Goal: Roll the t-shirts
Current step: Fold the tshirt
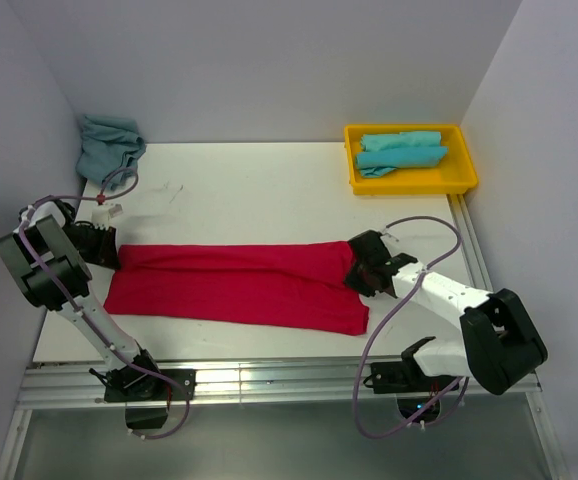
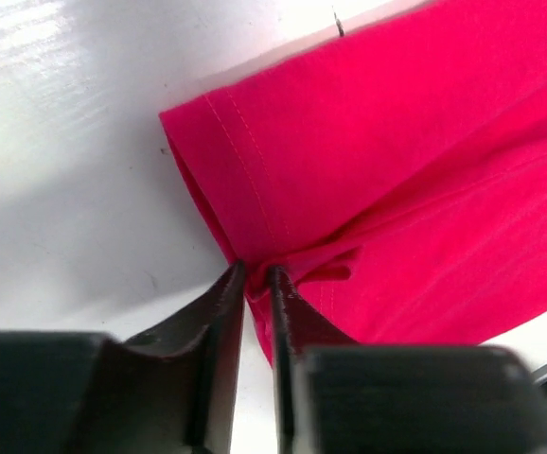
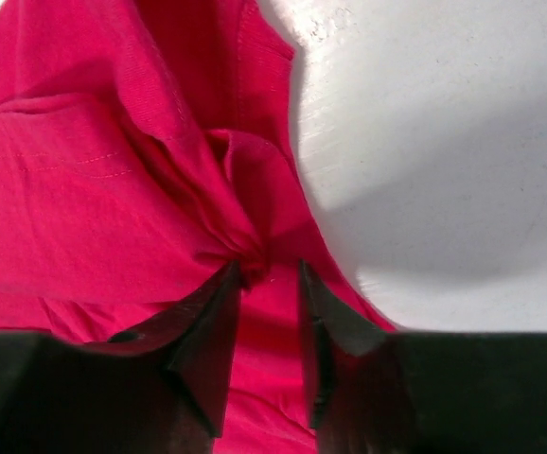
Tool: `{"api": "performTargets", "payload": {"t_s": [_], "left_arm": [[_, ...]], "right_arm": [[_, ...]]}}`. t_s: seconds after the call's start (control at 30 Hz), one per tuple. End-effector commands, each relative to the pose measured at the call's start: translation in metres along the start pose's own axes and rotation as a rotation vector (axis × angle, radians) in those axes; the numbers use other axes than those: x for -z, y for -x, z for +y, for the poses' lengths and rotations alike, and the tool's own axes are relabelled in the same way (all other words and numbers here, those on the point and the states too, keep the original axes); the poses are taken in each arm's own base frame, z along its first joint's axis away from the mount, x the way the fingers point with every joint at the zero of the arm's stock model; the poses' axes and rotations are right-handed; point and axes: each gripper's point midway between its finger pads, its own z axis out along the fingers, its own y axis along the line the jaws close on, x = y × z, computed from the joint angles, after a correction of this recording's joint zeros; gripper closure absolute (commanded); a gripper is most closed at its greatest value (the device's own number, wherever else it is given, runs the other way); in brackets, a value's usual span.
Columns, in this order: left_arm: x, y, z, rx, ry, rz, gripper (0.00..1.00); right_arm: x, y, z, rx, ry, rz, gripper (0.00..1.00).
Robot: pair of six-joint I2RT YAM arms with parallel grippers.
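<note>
The red t-shirt (image 1: pixel 239 285) lies folded into a long band across the table, left to right. My left gripper (image 1: pixel 115 258) is at its left end, shut on a pinch of the hem; in the left wrist view the jaws (image 2: pixel 255 274) stand almost together with red cloth (image 2: pixel 387 142) between them. My right gripper (image 1: pixel 355 274) is at the right end, its jaws (image 3: pixel 269 270) apart over bunched red cloth (image 3: pixel 113 189) that gathers at the left fingertip. Turquoise t-shirts (image 1: pixel 401 152) lie in the tray. Another turquoise one (image 1: pixel 109 145) lies crumpled at the back left.
A yellow tray (image 1: pixel 411 186) stands at the back right corner. White walls close the table at the back and sides. A metal rail (image 1: pixel 269 380) runs along the near edge. Cables loop beside both arms.
</note>
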Motion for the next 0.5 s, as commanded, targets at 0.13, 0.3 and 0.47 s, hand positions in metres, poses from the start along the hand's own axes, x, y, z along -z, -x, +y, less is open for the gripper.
{"api": "performTargets", "payload": {"t_s": [0.13, 0.3, 0.47], "left_arm": [[0.029, 0.013, -0.006, -0.055, 0.033, -0.045, 0.6], [0.047, 0.02, -0.01, -0.069, 0.045, -0.062, 0.51], [0.056, 0.023, -0.013, -0.079, 0.048, -0.072, 0.5]], "right_arm": [[0.016, 0.008, -0.001, 0.005, 0.003, -0.045, 0.55], [0.042, 0.024, 0.015, 0.002, 0.064, -0.089, 0.55], [0.056, 0.04, 0.036, 0.021, 0.11, -0.121, 0.55]]}}
